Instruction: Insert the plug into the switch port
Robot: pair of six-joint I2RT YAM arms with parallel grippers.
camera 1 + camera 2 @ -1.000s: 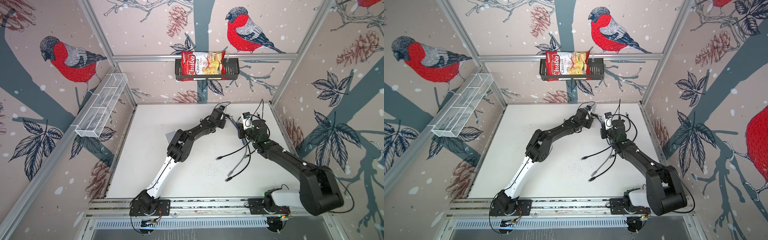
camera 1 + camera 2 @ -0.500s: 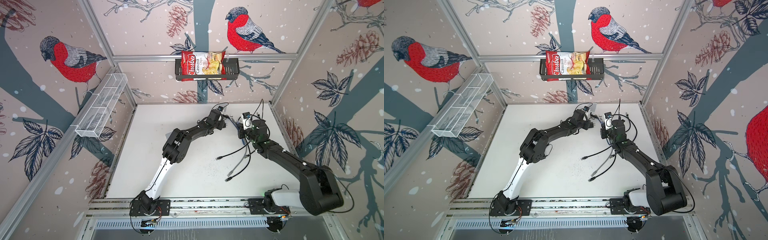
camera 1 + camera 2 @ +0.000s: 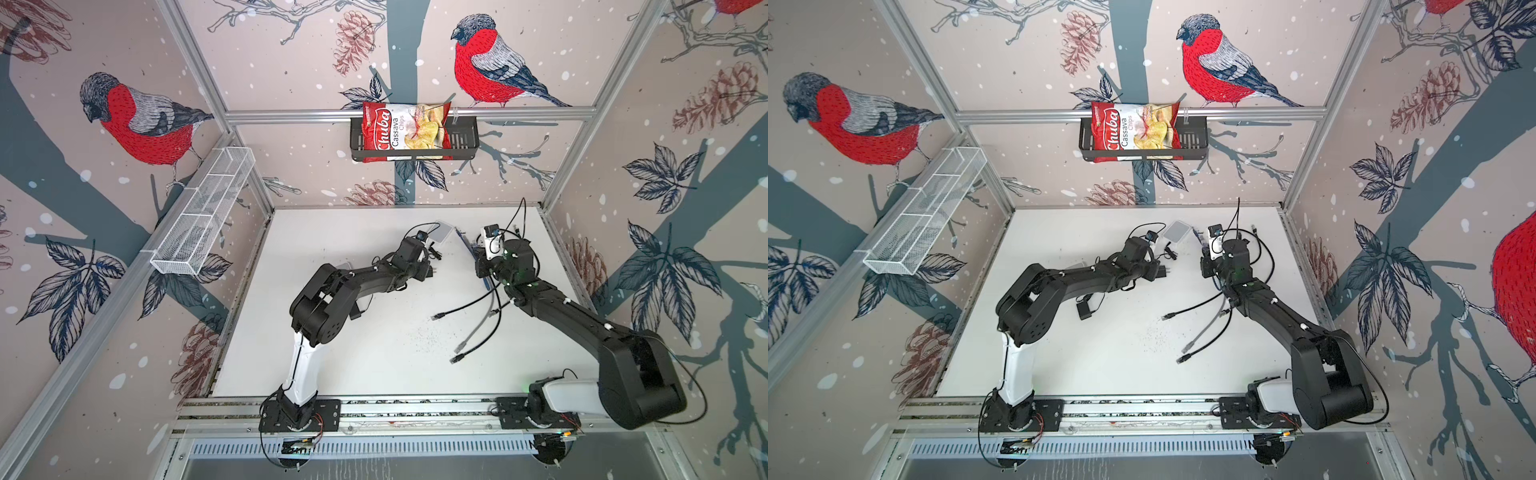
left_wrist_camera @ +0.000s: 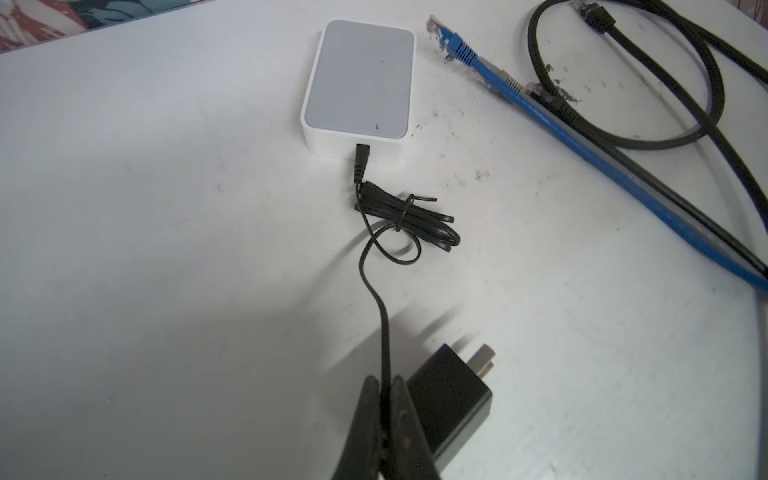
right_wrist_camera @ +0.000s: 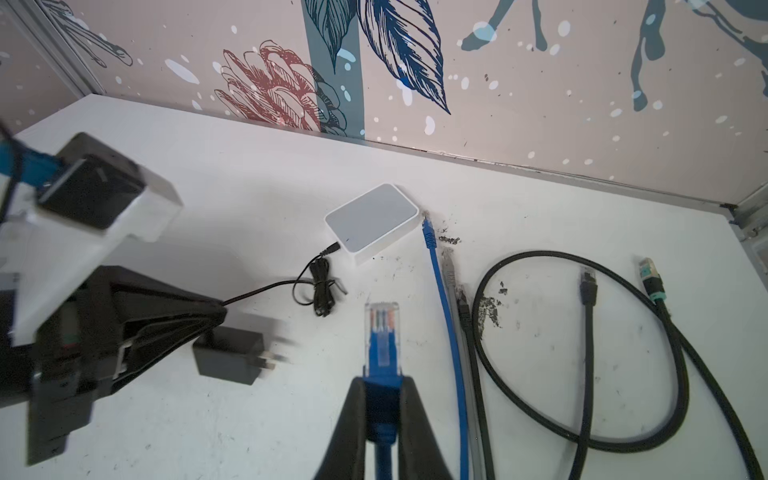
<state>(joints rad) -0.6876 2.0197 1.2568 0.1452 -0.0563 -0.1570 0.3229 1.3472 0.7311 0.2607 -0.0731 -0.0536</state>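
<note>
Your right gripper (image 5: 380, 399) pinches the blue RJ45 plug (image 5: 381, 332), aimed toward the white switch (image 5: 372, 218), which sits near the table's 12 o'clock edge. Your left gripper (image 4: 384, 399) is clamped on the thin black power cord (image 4: 376, 291), with the adapter (image 4: 446, 399) dangling. Risks: tugging that cord may drag the switch, and its ports aren't visible, so the plug may jam against the casing.

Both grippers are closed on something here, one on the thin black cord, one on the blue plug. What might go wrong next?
1. The left gripper pinches the thin black power cord already plugged into the small white switch box; a pull may drag the light box or unplug it.
2. The right gripper holds the blue Ethernet plug by its boot, well short of the box; the port side is not visible, so alignment is uncertain.
</note>
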